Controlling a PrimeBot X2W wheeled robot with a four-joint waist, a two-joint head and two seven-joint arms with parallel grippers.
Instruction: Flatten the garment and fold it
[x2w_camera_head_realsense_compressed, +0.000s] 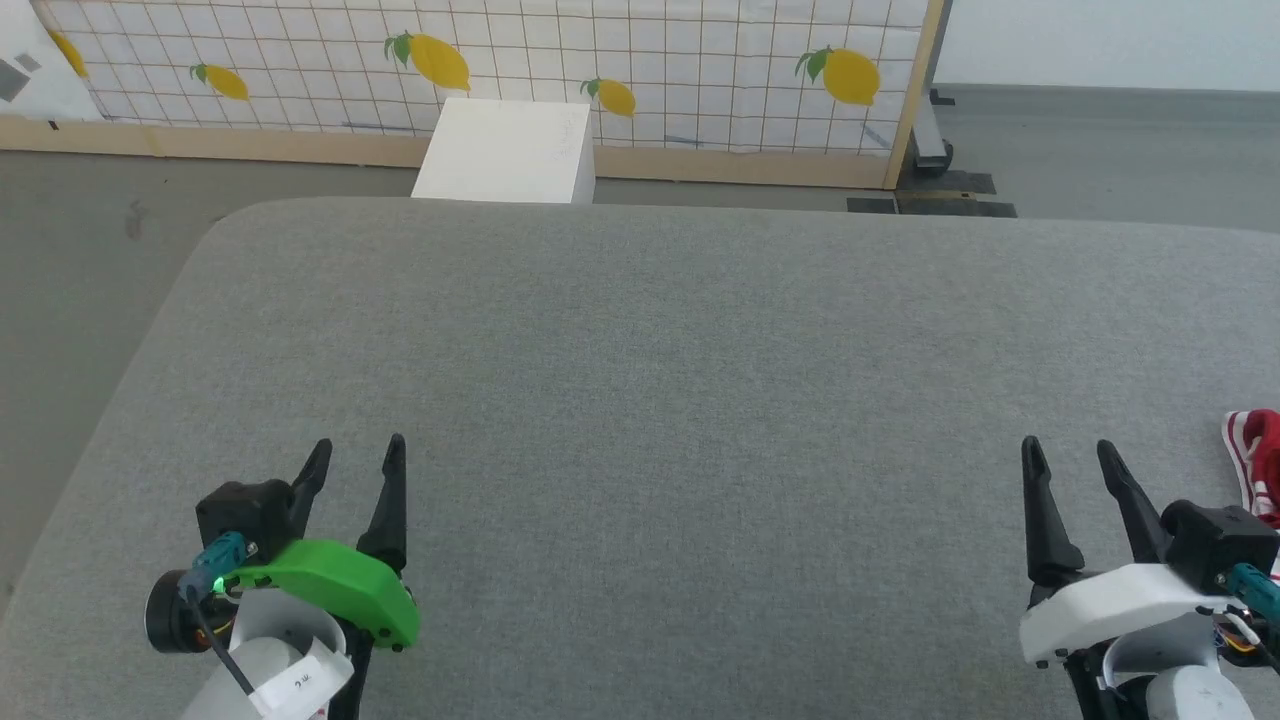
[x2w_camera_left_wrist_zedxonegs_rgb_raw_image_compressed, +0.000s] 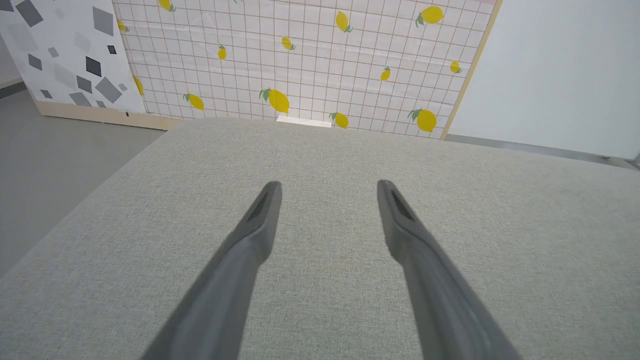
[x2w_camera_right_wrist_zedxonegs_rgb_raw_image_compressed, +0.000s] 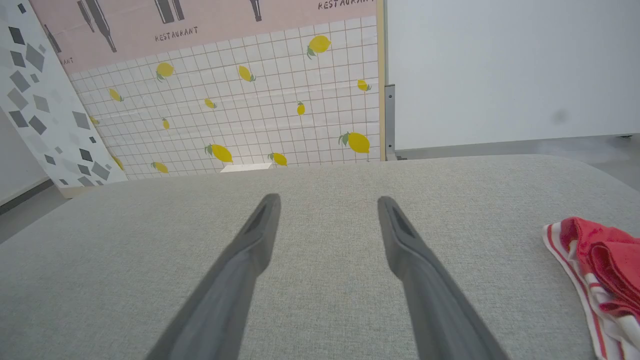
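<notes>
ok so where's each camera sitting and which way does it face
Head view: on the head, facing forward and down over the grey table; left gripper and right gripper show, both open.
Left wrist view: on the left wrist, along its own fingers across the table to the lemon panel.
Right wrist view: on the right wrist, along its own fingers towards that panel.
Shared: head and right wrist views catch the garment at the right.

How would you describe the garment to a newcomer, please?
On the large grey fabric-covered table, look just right of the right gripper. There lies a crumpled red cloth garment, set apart by its red-and-white striped trim.
</notes>
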